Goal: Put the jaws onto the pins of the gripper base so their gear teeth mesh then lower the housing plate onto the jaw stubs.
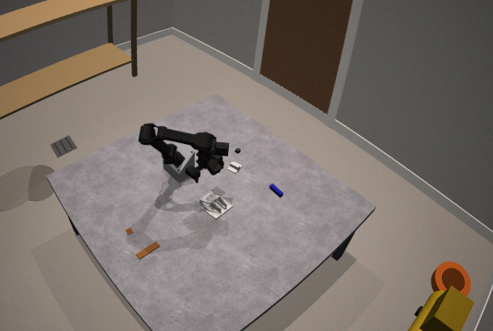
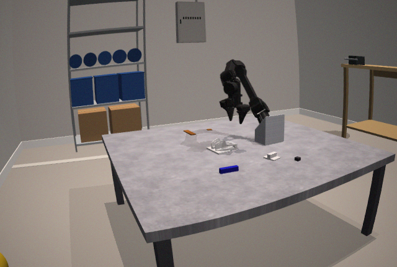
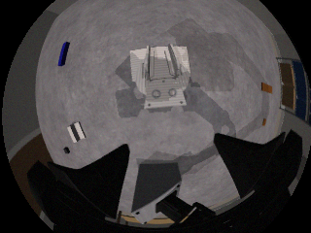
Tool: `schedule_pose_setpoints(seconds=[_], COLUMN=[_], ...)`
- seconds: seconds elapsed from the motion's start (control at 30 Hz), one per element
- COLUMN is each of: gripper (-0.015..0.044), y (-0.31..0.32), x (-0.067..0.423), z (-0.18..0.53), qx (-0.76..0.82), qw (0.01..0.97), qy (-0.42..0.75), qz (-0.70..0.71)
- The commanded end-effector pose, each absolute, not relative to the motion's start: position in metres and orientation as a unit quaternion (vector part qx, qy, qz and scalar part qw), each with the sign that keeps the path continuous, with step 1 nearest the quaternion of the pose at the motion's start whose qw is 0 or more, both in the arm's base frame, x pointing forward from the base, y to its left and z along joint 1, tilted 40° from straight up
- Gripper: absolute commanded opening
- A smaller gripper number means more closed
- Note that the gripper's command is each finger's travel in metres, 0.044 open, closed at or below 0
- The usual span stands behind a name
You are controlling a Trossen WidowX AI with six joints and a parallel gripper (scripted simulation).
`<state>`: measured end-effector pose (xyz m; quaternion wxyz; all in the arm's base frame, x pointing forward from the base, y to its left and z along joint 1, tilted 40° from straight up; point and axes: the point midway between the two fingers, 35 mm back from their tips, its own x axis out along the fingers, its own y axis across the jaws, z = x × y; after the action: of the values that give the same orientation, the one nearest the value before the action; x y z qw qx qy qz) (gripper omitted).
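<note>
On the near part of the grey table [image 1: 259, 259] [image 2: 182, 193], a blue block [image 1: 276, 190] [image 2: 229, 169] [image 3: 63, 53] lies flat. Beyond it are a small white bracket [image 1: 235, 167] [image 2: 272, 156] [image 3: 76, 132] and, near that, a black cube [image 1: 237, 150] [image 2: 297, 158] [image 3: 67, 150]. Farther in, the white gripper base [image 1: 226, 208] [image 2: 219, 152] [image 3: 182, 52] rests on the table and carries the two jaws, set side by side; the housing plate [image 3: 164, 87], with two round features, lies over their root end. Tooth engagement is hidden and exact level cannot be confirmed. The robot gripper [image 1: 205, 176] [image 2: 235, 121] [image 3: 173, 144] is released, its fingers spread wide with nothing between them, raised above the table and apart from the assembly. An orange strip [image 1: 147, 250] [image 2: 189, 132] [image 3: 266, 87] and a smaller orange piece [image 1: 129, 231] [image 2: 209, 129] [image 3: 264, 121] lie at the far side. Against the wall, a shelf rack [image 2: 146, 49] stores, from the bottom up, two brown boxes [image 2: 124, 118], three blue bins [image 2: 107, 88] and five blue round items [image 2: 105, 58]; the contents of boxes and bins are not visible. A grey wall cabinet [image 2: 190, 28] hangs beside the rack, its interior concealed.
</note>
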<state>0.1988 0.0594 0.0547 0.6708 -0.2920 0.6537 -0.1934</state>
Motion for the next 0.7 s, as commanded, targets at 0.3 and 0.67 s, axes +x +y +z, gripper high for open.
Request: schedule_pose_setpoints(seconds=[0.3, 0.67], gripper=[0.044, 0.044], y=[0.0598, 0.0598], x=[0.1979, 0.1979], z=[0.0546, 0.0546], qx=[-0.289, -0.289], qw=[0.67, 0.67], qy=[0.655, 0.655], qz=[-0.194, -0.194])
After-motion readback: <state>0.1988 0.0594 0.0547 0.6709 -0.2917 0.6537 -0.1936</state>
